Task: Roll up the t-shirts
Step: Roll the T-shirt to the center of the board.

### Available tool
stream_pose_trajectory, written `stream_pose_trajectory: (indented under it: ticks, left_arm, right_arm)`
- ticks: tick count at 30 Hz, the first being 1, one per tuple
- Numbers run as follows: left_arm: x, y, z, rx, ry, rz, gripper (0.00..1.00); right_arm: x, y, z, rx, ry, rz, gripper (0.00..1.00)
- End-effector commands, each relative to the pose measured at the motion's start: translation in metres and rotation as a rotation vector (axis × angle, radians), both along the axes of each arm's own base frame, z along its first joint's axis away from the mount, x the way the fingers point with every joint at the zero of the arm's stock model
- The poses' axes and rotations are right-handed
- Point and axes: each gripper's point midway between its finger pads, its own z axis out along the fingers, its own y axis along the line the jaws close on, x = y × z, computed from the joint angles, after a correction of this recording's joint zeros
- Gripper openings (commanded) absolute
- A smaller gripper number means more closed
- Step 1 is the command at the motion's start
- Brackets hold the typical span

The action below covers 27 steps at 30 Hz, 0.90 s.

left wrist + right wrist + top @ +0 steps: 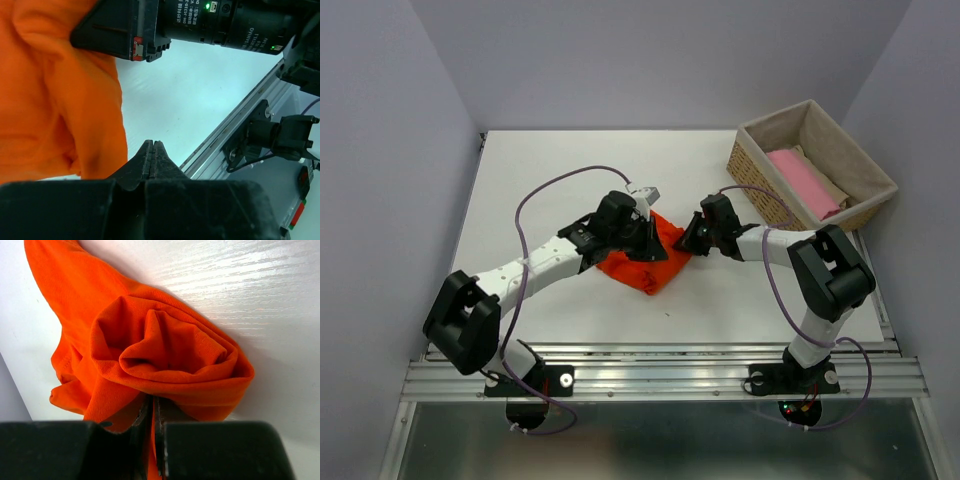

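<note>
Nearest, my right pincer (153,407) pinches a fold of the orange shirt (165,350), whose rolled end faces the wrist camera. My left pincer (152,150) is pressed together with nothing between its tips, just beside the same cloth. The bundle lies mid-way across the table (550,170), between both arms. At far right, a basket (752,160) holds a pink shirt (805,185).
</note>
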Motion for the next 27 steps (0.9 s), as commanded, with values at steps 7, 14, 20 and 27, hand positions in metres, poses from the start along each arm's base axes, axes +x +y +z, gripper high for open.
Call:
stream_pose_trajectory:
  ticks: [7, 14, 20, 27]
  left_arm:
    - [0.020, 0.021, -0.063, 0.190, -0.013, 0.169, 0.00]
    - [0.008, 0.031, -0.116, 0.259, 0.068, 0.156, 0.00]
    - [0.011, 0.029, -0.112, 0.254, 0.053, 0.150, 0.00]
    - [0.014, 0.023, -0.105, 0.246, 0.035, 0.116, 0.00]
  right_arm:
    - [0.003, -0.002, 0.014, -0.024, -0.039, 0.001, 0.11]
    - [0.007, 0.000, 0.045, 0.008, -0.099, -0.004, 0.12]
    - [0.017, 0.007, 0.074, 0.036, -0.160, 0.010, 0.14]
    - [0.031, 0.021, 0.082, 0.066, -0.179, 0.040, 0.15]
